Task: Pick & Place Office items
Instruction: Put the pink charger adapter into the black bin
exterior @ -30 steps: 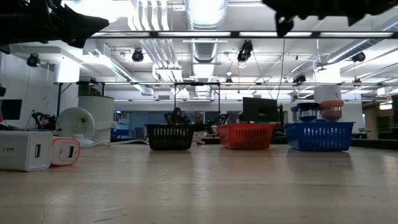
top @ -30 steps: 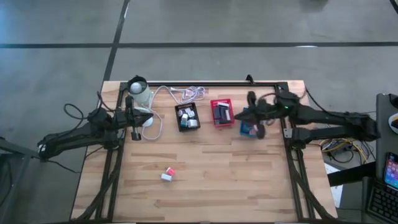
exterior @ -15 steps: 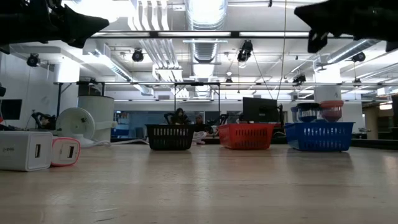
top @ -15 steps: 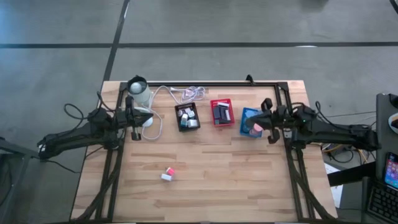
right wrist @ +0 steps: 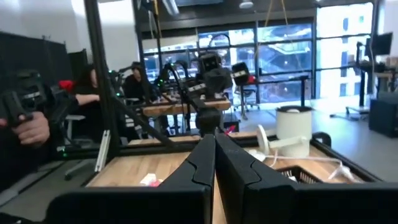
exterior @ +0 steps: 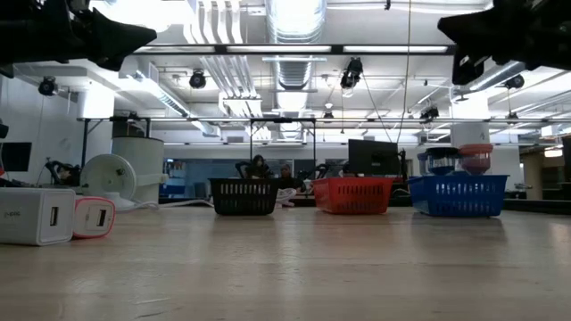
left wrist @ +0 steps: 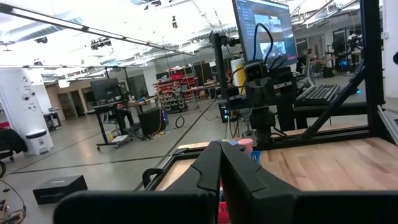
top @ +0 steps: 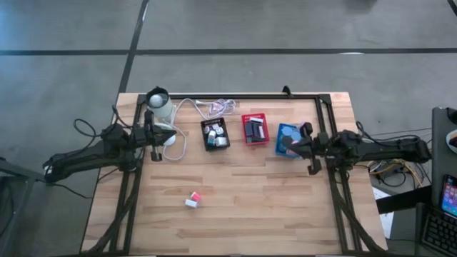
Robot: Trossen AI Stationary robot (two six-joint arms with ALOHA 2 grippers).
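In the high view, the pieces inside the black tray [top: 215,133], red tray [top: 254,129] and blue tray [top: 287,140] are too small to identify. The low view's left edge crops the white block [exterior: 32,217].

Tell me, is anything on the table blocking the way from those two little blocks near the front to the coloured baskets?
Nothing visible does. The white block and pink block lie on bare wood, with open table up to the black tray, red tray and blue tray.
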